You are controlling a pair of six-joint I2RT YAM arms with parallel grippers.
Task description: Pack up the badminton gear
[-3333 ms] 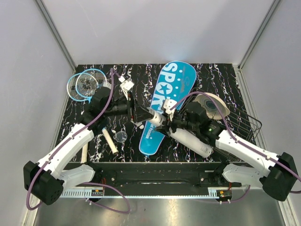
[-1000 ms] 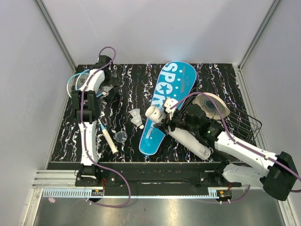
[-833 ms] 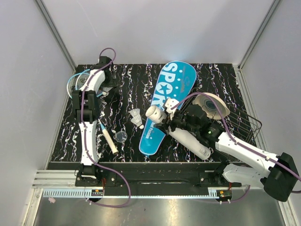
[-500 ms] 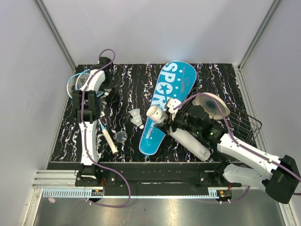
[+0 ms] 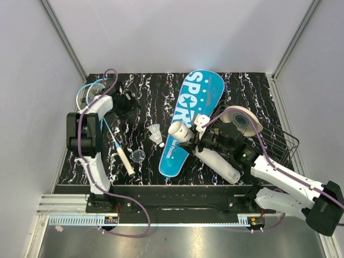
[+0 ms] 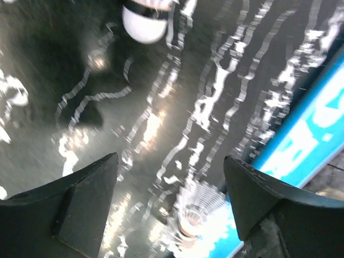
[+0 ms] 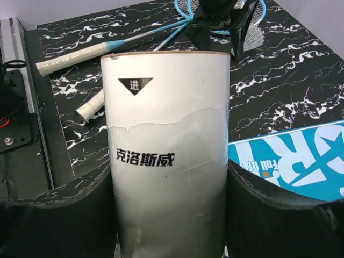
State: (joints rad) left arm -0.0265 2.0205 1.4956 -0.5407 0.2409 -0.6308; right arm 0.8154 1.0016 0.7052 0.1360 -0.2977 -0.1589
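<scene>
My right gripper (image 5: 203, 137) (image 7: 169, 177) is shut on the long white tube (image 5: 212, 156) (image 7: 166, 150), which it holds tilted with the open end (image 5: 177, 130) toward the middle of the table. A white feather shuttlecock (image 5: 156, 133) (image 6: 199, 215) lies on the black marbled table, left of the blue "SPORT" cover (image 5: 191, 115) (image 6: 301, 140) (image 7: 290, 156). Above the table, back left of the shuttlecock, my left gripper (image 5: 128, 102) (image 6: 169, 161) is open and holds nothing. Two light-blue rackets (image 5: 91, 94) (image 7: 215, 13) lie at the far left, handles (image 5: 126, 164) (image 7: 70, 60) toward me.
A small clear cap (image 5: 138, 156) sits near the racket handles. Round woven discs (image 5: 242, 119) lie at the right, against a black wire basket (image 5: 282, 145) at the table's right edge. Grey walls close in the table on three sides.
My left gripper has swung away from the racket heads at the back left, toward the shuttlecock, with the arm folding outward. The right gripper keeps the tube and has barely moved.
</scene>
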